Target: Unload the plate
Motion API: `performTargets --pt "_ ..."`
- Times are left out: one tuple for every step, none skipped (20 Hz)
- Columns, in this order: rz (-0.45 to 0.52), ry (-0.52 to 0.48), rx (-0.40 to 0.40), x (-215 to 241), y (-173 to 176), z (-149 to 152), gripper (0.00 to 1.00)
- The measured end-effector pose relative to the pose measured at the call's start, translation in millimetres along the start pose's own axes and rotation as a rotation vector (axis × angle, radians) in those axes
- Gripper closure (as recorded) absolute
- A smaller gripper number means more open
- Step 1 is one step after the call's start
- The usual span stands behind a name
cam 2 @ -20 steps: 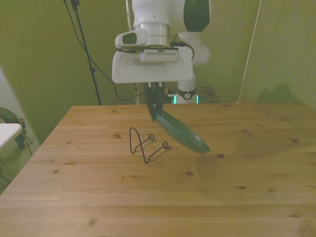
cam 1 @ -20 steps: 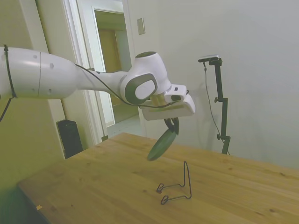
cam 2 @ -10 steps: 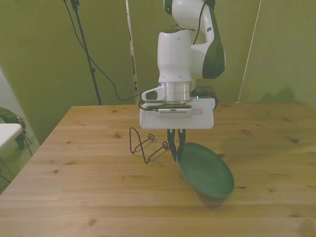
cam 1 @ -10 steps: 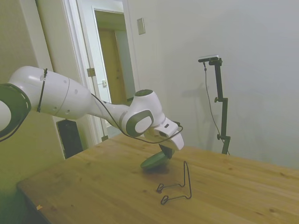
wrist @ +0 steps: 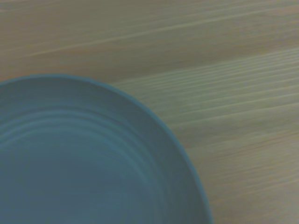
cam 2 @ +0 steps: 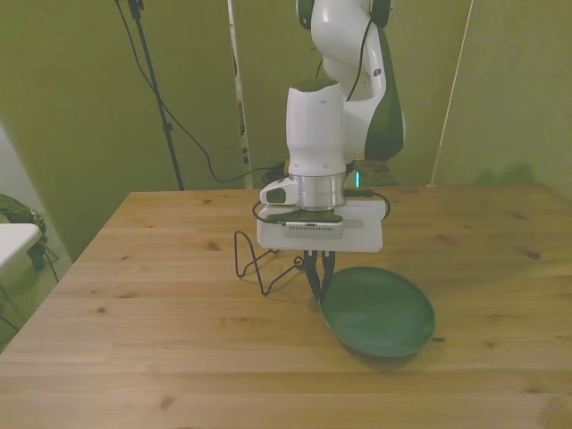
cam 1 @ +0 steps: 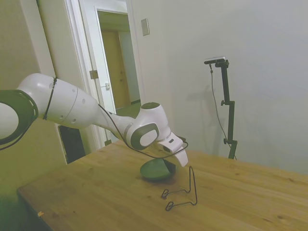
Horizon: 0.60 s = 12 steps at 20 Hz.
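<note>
The round dark green plate (cam 2: pixel 380 313) lies nearly flat, face up, on the wood.

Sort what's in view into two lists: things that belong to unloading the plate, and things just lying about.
Part of the job:
- the plate, dark green, down near flat on the table
- the gripper, closed on the plate's rim at the front view's left
- the wire stand, now bare, beside the plate

Just lying about:
- nothing else on the table
</note>
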State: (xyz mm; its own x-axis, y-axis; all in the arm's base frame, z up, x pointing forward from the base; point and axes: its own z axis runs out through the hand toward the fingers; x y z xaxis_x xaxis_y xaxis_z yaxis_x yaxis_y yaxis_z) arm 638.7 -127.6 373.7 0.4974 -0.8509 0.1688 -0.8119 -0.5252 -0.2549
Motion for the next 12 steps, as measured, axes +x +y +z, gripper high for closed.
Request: performTargets --pt "0.002 0.001 0.0 0 0 0 0.0" --pt "0.004 0.001 0.0 1 0 0 0.0" --pt "0.005 0.002 0.0 1 0 -1 0.0" --pt "0.006 0.003 0.0 1 1 -1 0.0" --pt "0.007 0.003 0.0 2 0 -1 0.0" --pt "0.009 0.005 0.002 3 -1 -2 0.0" --pt "0.011 0.005 0.004 3 -2 -5 0.0" --pt "0.014 0.002 0.003 3 -3 -8 0.0" --pt "0.015 -0.002 0.003 4 -6 -15 0.0" --pt "0.016 -0.008 0.004 4 -9 -24 0.0" --pt "0.018 -0.014 0.006 4 -13 -37 0.0" --pt "0.022 -0.022 0.008 5 -17 -52 0.0"
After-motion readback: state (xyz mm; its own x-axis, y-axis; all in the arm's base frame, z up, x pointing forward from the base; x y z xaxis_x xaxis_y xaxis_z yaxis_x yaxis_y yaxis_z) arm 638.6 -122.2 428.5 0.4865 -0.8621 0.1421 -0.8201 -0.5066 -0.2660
